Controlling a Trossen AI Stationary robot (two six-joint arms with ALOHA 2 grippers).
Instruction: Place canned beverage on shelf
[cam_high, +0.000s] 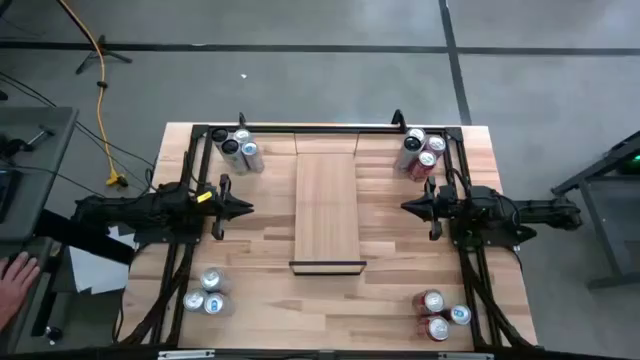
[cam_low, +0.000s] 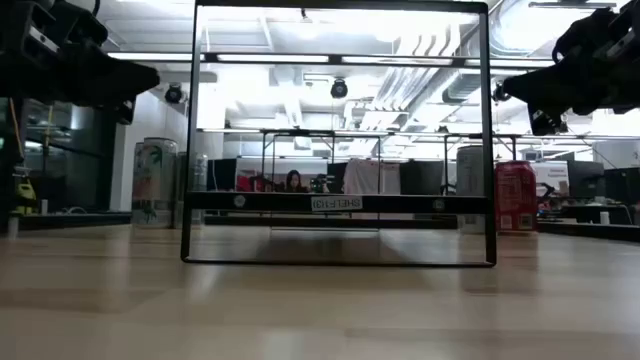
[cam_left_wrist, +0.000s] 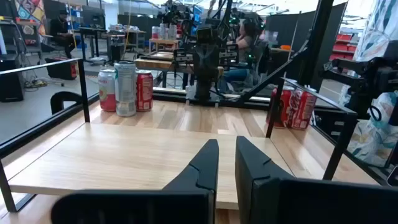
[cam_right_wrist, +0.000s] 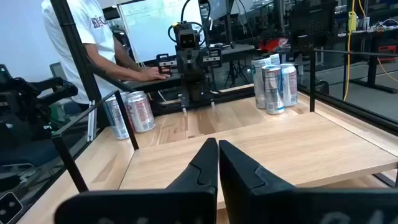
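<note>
The shelf (cam_high: 327, 210) is a long pale wood panel lying down the middle of the table, with a black edge bar (cam_high: 327, 266) at its near end. Canned beverages stand upright on the tabletop in four clusters: far left (cam_high: 240, 150), far right (cam_high: 422, 153), near left (cam_high: 207, 293) and near right (cam_high: 440, 315). My left gripper (cam_high: 245, 208) hovers shut just left of the shelf, pointing at it. My right gripper (cam_high: 408, 207) hovers shut just right of it, facing the left one. Both hold nothing. The shelf also shows past each gripper's fingers (cam_left_wrist: 143, 155) (cam_right_wrist: 280, 155).
A black metal rail frame (cam_high: 330, 128) runs around the work area; the shelf's own black frame stands across the low view (cam_low: 340, 135). A person's hand (cam_high: 15, 275) rests off the table's left side, and a person in a white shirt (cam_right_wrist: 81, 37) stands beyond the left arm.
</note>
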